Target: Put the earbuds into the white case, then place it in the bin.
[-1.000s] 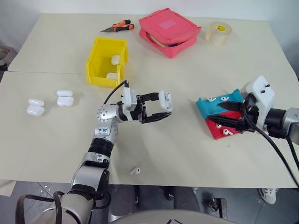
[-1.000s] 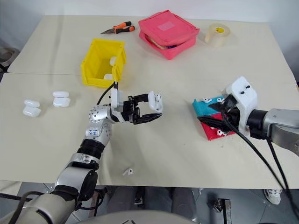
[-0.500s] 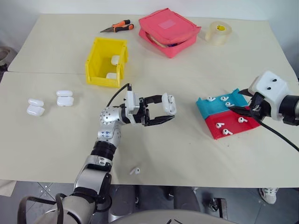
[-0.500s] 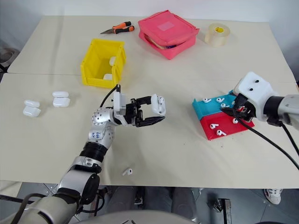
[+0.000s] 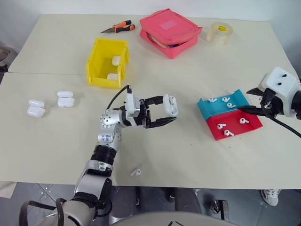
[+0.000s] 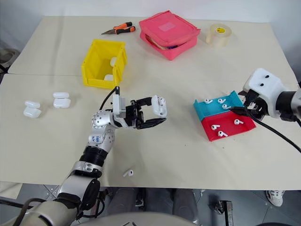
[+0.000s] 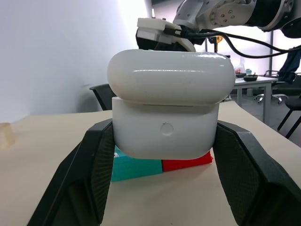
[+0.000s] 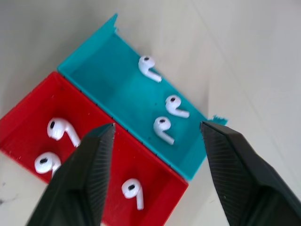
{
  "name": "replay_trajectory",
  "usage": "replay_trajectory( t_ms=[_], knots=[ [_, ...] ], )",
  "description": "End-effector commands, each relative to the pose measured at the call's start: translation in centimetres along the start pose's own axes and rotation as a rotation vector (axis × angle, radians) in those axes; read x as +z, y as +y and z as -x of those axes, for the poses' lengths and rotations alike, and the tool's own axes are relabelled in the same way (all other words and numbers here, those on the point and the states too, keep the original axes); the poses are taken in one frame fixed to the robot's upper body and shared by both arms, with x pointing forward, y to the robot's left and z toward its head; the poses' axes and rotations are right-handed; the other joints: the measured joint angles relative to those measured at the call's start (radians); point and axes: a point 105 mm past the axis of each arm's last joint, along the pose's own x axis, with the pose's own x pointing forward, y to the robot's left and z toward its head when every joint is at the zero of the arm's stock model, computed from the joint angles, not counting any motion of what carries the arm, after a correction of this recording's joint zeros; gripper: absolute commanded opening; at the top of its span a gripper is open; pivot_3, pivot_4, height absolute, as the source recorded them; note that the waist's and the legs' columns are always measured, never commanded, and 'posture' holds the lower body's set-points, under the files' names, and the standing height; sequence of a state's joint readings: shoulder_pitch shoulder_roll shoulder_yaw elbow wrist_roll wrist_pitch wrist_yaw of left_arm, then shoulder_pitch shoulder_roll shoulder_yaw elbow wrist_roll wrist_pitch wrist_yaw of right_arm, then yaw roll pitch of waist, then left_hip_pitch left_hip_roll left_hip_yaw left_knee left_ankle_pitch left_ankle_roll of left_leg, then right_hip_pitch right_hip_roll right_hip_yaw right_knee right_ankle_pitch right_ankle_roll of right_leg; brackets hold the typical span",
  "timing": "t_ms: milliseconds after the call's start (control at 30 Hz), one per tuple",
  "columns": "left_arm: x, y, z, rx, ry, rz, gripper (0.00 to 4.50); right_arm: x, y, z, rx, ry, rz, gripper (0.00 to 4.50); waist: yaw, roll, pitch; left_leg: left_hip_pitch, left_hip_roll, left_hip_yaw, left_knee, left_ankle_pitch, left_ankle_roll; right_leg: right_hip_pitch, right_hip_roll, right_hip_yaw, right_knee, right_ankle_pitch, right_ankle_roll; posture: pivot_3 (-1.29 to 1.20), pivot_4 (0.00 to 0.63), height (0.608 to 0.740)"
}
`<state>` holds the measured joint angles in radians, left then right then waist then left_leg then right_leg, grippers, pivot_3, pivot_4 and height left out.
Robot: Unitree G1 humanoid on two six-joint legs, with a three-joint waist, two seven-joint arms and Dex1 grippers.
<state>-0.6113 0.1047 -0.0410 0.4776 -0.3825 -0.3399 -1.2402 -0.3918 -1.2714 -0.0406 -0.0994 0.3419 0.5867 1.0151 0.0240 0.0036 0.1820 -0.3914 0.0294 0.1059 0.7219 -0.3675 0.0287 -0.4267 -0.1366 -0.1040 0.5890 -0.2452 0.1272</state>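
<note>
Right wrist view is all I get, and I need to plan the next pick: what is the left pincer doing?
Observer: The left pincer is shut on a white case, held up above the table.
Operator: Any earbuds outside the tray?
Observer: Yes, one stray earbud lies on the table near its front edge.
Operator: Is the bin empty?
Observer: No, the yellow bin already holds two other cases.
</note>
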Motion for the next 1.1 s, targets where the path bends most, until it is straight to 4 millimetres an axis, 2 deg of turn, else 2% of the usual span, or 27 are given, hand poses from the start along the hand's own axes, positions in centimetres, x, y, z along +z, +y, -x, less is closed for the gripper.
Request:
replay_trajectory(
  t_ms=[33, 233, 367, 467, 600, 800, 1100],
  knots=[
    [0.5, -0.2, -0.1, -0.003, -0.010, -0.026, 2.76, 0.9, -0.5, 1.1, -0.006, -0.023, 0.042, 2.43, 0.000, 0.000, 0.000, 0.000, 0.000, 0.000, 0.000, 0.000, 0.000, 0.000, 0.000, 0.000, 0.000, 0.000, 0.000, 0.00, 0.150, 0.740],
    [0.6, -0.1, 0.2, 0.012, -0.006, -0.031, 2.76, 0.4, -0.5, 1.0, 0.006, -0.023, 0.048, 2.43, 0.000, 0.000, 0.000, 0.000, 0.000, 0.000, 0.001, 0.000, 0.000, 0.000, 0.000, 0.000, 0.001, 0.000, 0.000, 0.00, 0.150, 0.740],
    [0.6, 0.0, 0.1, 0.016, -0.004, -0.035, 2.76, 0.7, -0.6, -0.8, 0.034, -0.047, 0.060, 2.43, -0.003, 0.000, 0.000, 0.000, 0.000, 0.000, 0.001, 0.000, 0.000, 0.000, 0.000, 0.000, 0.001, 0.000, 0.000, 0.00, 0.150, 0.740],
    [0.7, -0.1, -0.1, 0.017, -0.006, -0.043, 2.76, 0.9, -1.8, -3.4, 0.048, -0.029, 0.046, 2.43, -0.016, 0.000, 0.000, 0.002, 0.001, 0.001, 0.002, 0.000, -0.001, 0.000, 0.000, 0.001, 0.002, 0.001, -0.001, 0.00, 0.150, 0.740],
    [0.9, -0.3, 0.0, 0.021, -0.007, -0.048, 2.76, 1.5, -3.0, -5.2, 0.073, 0.010, 0.050, 2.43, -0.025, 0.001, 0.000, 0.002, 0.001, 0.003, 0.001, 0.002, -0.002, 0.000, 0.000, 0.000, 0.002, 0.002, -0.001, 0.00, 0.150, 0.740],
    [1.1, -0.9, 0.2, 0.035, -0.002, -0.054, 2.76, 2.7, -3.9, -7.1, 0.122, 0.033, 0.108, 2.43, -0.025, 0.001, 0.000, 0.001, 0.001, 0.006, -0.001, 0.002, -0.002, -0.001, 0.001, 0.001, 0.000, 0.001, -0.001, 0.00, 0.150, 0.740],
    [1.3, -1.4, 0.7, 0.071, 0.013, -0.052, 2.76, 2.6, -4.6, -8.5, 0.172, 0.126, 0.194, 2.43, -0.028, 0.002, 0.000, 0.001, 0.001, 0.006, -0.001, 0.002, -0.003, -0.001, 0.001, 0.001, 0.002, 0.001, -0.001, 0.00, 0.150, 0.740]
  ],
)
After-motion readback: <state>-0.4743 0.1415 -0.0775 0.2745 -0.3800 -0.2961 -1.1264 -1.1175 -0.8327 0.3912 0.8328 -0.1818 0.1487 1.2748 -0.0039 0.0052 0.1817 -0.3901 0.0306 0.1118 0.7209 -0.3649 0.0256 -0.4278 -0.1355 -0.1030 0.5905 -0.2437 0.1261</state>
